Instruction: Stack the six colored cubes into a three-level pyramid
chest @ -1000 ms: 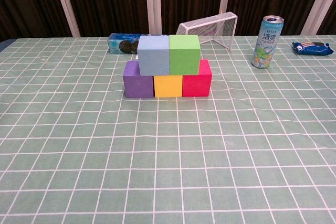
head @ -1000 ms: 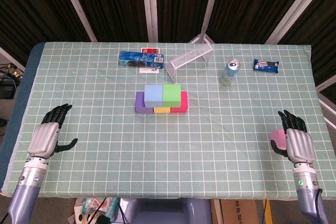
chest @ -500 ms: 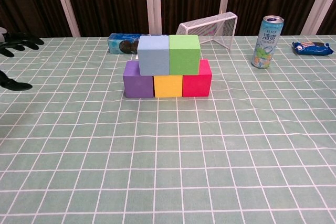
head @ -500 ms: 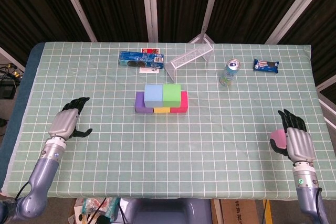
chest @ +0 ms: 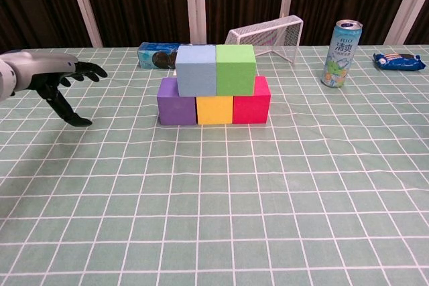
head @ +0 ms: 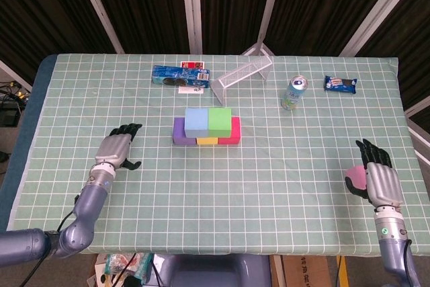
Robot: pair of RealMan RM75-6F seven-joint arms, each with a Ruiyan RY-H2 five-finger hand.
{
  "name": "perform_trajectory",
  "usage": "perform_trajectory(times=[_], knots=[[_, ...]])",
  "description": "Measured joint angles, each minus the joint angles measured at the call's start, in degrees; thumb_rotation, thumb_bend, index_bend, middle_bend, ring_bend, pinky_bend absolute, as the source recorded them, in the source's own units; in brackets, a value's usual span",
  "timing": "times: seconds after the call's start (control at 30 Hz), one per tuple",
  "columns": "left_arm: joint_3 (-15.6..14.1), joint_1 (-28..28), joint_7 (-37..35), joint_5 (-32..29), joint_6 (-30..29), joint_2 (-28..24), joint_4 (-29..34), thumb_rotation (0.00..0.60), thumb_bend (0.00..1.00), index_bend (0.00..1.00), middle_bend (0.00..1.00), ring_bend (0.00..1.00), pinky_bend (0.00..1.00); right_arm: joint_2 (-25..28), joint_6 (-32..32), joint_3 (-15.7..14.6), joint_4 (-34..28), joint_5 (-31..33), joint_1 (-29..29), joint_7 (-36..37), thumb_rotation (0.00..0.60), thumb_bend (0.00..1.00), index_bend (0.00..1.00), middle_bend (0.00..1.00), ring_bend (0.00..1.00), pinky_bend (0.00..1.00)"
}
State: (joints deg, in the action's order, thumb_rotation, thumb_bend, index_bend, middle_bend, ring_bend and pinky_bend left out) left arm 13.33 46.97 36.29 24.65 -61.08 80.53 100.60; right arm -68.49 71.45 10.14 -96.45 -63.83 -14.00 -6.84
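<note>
Pink cube (head: 355, 179) half behind right hand (head: 380, 181)

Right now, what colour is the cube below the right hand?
Pink. The cube sits on the table below the right hand; only the head view shows it.

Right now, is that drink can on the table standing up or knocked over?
Standing upright. The drink can rests on its base on the table, and the head view looks straight down on its round top.

Two robot hands over a table
Left hand (head: 116, 149) empty, fingers spread forward; right hand (head: 377, 178) open above something pink.
</note>
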Motion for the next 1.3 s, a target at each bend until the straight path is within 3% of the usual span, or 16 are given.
perform_trajectory(times=[0.57,1.3], knots=[[0.9,7.8,7.3,-10.3,-0.3,7.7,-7.1,0.600,0.34,0.00,0.04,0.00,0.08,0.0,-0.6,0.6,0.3,0.5,-0.2,1.6,0.600,0.38,0.00,0.00,0.00,0.00],[1.0,12.3,11.7,-16.8,0.6,11.8,-12.2,0.600,0.34,0.00,0.04,0.00,0.08,0.0,-0.8,0.8,0.1,0.6,-0.2,2.5,0.600,0.38,0.00,0.00,0.00,0.00]])
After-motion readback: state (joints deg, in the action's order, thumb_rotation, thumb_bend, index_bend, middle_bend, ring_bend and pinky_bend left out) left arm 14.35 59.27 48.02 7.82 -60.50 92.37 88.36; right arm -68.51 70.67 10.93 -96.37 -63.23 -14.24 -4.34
